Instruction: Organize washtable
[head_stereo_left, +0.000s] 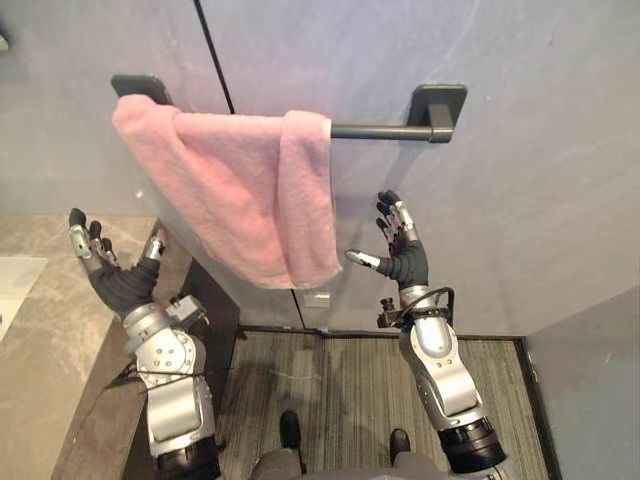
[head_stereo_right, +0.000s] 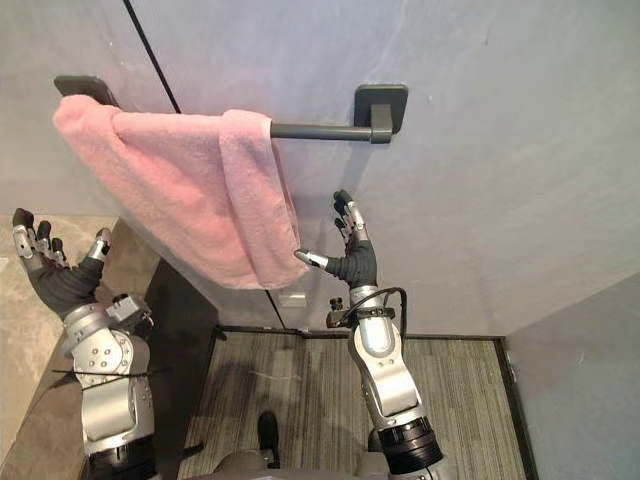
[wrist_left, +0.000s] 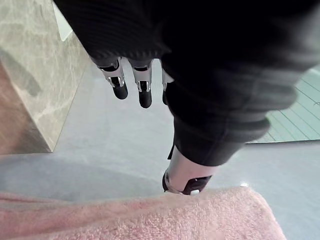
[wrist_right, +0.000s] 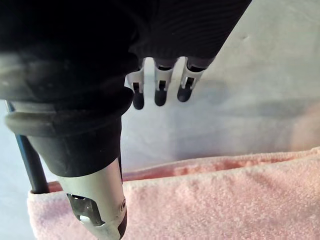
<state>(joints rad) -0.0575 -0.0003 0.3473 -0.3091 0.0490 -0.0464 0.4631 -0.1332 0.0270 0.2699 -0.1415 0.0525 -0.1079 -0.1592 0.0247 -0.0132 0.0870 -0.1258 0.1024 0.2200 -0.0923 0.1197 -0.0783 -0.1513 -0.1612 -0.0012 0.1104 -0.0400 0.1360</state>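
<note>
Two hands are raised below the towel bar (head_stereo_left: 380, 131), and neither has hold of anything. The left hand (head_stereo_left: 112, 272) is below the bar's left bracket, with fingers straight and spread and the thumb set apart. The right hand (head_stereo_left: 400, 255) is below the bare right stretch of the bar and is likewise spread wide. Its thumb tip points toward the towel's lower corner and is near it, but contact cannot be confirmed.

The pink towel (head_stereo_left: 240, 190) is draped over the bar, covering the left bracket and most of the rod. The right bracket is exposed. The cloth hangs unevenly: a folded panel overlaps its right side, and the lower edge slopes downward away from the left bracket.

Assessment: the towel is hung but not squared. With one open hand to each side of the drape, the posture suits taking both lower edges to level it. A pull on one side alone could drag the cloth off the bar.

The marble washtable (head_stereo_left: 45, 330) lies below the bar's left end, under the left hand.
</note>
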